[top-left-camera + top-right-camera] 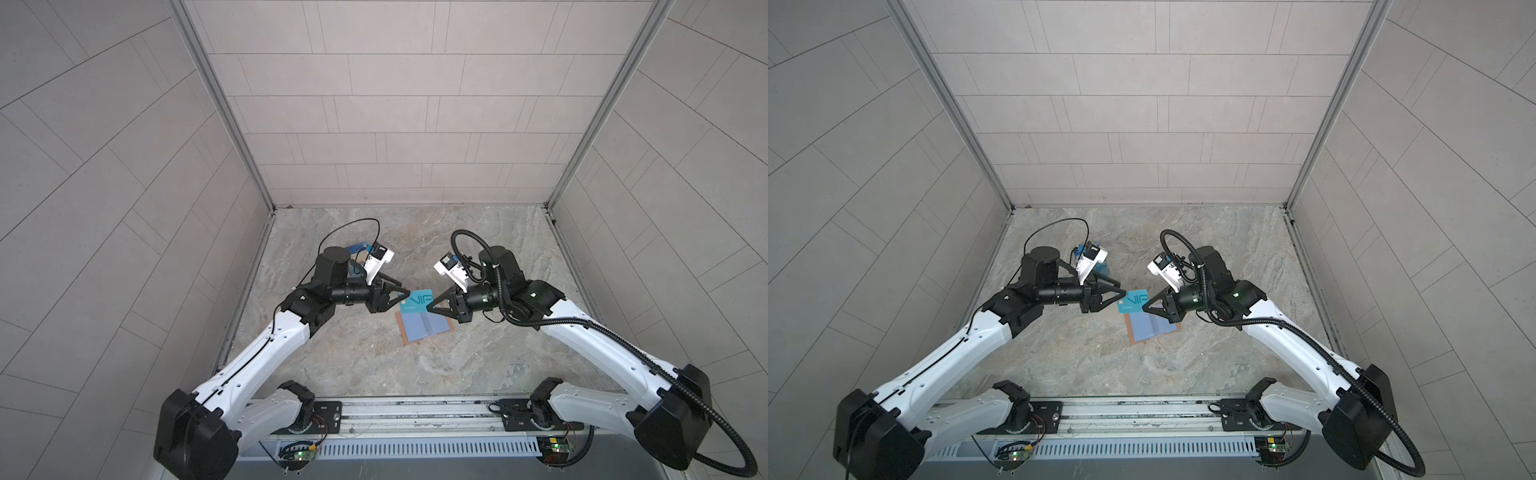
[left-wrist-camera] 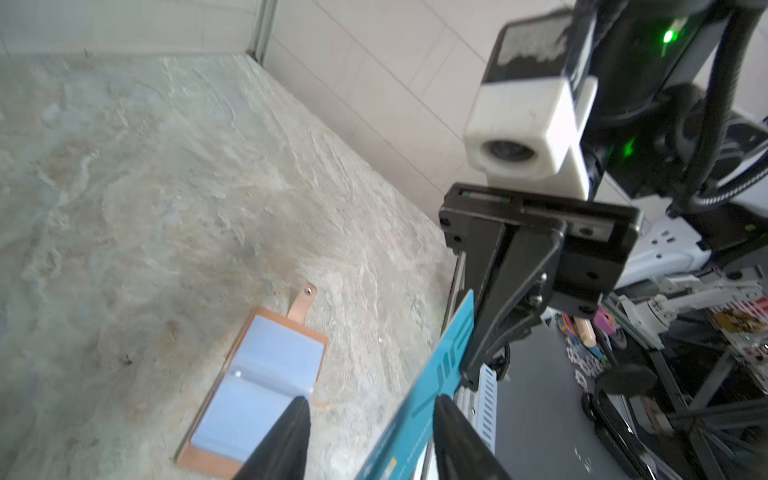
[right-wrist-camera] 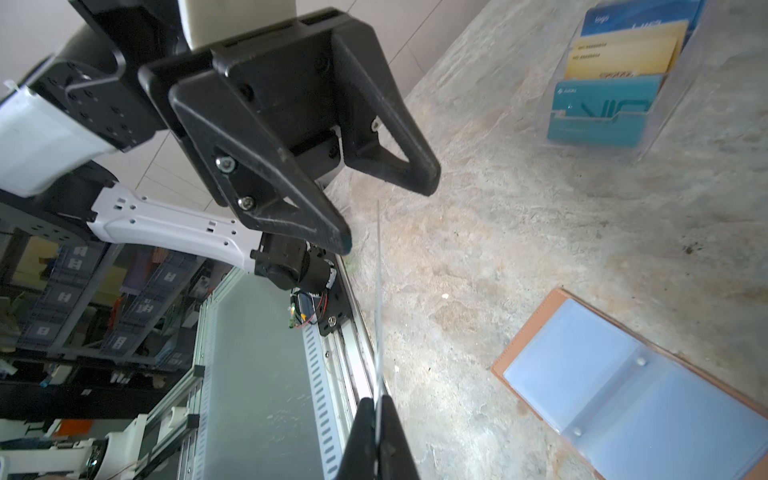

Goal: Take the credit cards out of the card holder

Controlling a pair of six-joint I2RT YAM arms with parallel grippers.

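Currently a teal rectangular plastic card with darker teal "VIP" lettering is held in the air between the two arms, just above the far edge of the tan-brown leather bifold card holder. The right gripper has its fingers pressed together on one short end of this card. The right wrist view shows the card edge-on as a thin line clamped between the two black fingertips. The left gripper stands spread at the opposite end, one finger on each side of the card. This is confirmed in the left wrist view, where the card runs between the two separated fingers. Whether either left finger touches the card cannot be determined. The card holder lies opened flat on the grey marbled stone-pattern tabletop, with its pale blue-grey plastic sleeves facing up and its snap-button tab extended on the table. Neither gripper touches the holder. Well apart from it, a clear acrylic stand holds blue, gold and teal cards in stepped rows.
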